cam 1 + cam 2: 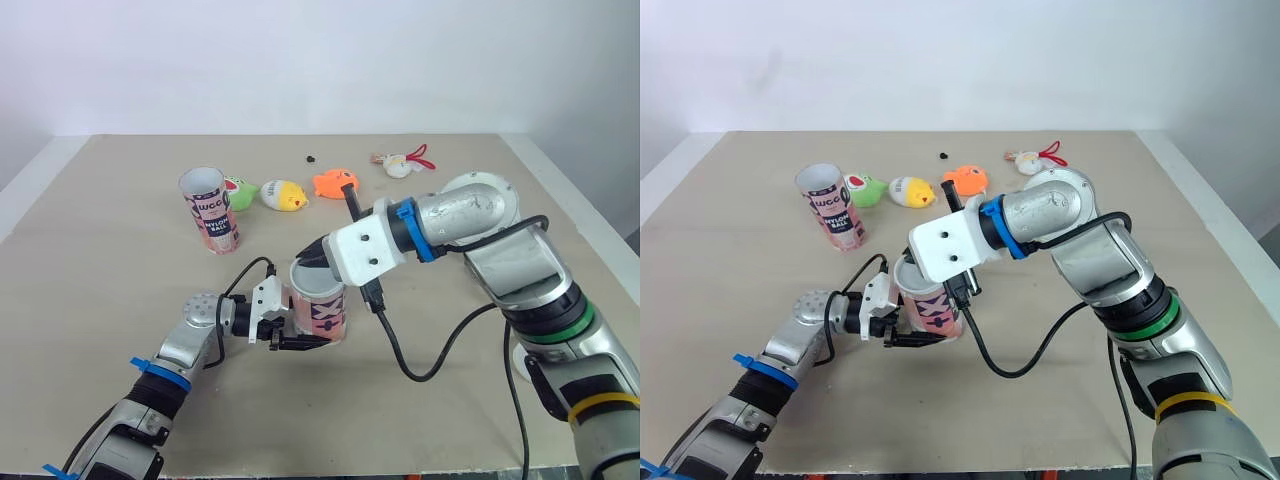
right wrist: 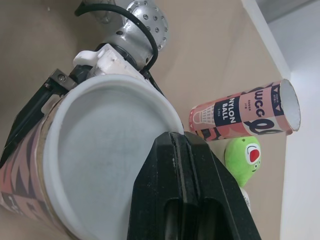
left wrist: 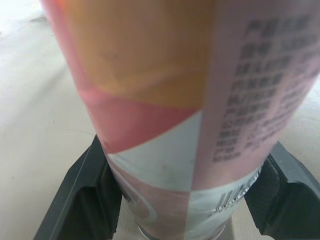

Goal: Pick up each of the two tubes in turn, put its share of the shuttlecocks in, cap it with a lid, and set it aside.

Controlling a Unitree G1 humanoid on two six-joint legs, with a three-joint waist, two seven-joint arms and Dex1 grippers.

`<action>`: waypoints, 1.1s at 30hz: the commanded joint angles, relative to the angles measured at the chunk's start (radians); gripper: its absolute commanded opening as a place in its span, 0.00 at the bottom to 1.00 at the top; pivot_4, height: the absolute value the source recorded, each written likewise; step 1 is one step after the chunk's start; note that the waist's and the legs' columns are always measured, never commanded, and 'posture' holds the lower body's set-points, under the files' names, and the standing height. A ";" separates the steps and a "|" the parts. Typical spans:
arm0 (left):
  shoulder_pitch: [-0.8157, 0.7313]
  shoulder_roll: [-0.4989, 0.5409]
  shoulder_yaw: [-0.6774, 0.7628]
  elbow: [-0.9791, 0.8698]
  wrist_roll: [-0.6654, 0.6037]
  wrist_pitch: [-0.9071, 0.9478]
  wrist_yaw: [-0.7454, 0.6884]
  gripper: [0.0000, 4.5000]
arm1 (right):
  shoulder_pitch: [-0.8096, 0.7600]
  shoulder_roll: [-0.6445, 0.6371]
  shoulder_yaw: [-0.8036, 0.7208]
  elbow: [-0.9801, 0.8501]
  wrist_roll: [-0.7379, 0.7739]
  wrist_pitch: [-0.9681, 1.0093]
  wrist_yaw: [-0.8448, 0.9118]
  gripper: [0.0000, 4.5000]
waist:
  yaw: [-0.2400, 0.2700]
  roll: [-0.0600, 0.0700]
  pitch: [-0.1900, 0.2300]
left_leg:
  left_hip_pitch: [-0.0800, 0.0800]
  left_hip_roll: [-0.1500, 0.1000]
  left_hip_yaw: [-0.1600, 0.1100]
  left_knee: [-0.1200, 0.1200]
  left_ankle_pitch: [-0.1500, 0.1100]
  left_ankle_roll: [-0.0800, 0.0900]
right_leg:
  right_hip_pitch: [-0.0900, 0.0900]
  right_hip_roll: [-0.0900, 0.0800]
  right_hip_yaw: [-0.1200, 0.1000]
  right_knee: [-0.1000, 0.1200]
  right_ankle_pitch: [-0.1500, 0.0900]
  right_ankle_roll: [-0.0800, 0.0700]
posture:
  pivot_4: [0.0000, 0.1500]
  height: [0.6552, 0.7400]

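A pink patterned tube [image 1: 318,305] stands upright mid-table with my left gripper [image 1: 298,334] shut on its lower part; its black fingers [image 3: 80,200] flank the tube [image 3: 180,115]. A white lid [image 2: 110,150] sits on the tube's top. My right gripper [image 2: 176,145] is shut, with nothing between its fingers, and its tips rest at the lid's rim [image 1: 310,260]. The second tube [image 1: 209,210] stands open and upright at the back left. Beside it lie green [image 1: 238,192], yellow [image 1: 284,195], orange [image 1: 335,184] and white-red [image 1: 400,164] shuttlecocks in a row.
A small black speck [image 1: 311,157] lies near the table's far edge. A white round object [image 1: 517,362] shows partly behind my right forearm. A black cable [image 1: 420,370] hangs from my right wrist above the table.
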 commanded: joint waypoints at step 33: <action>0.016 0.012 -0.061 0.056 0.072 0.059 -0.025 0.62 | 0.247 -0.080 -0.063 0.004 -0.253 -0.360 -0.253 0.01 | 0.000 -0.002 -0.001 | 0.002 0.000 0.001 -0.002 0.000 0.000 | 0.000 0.000 0.001 0.000 -0.002 0.000 | 1.00 1.00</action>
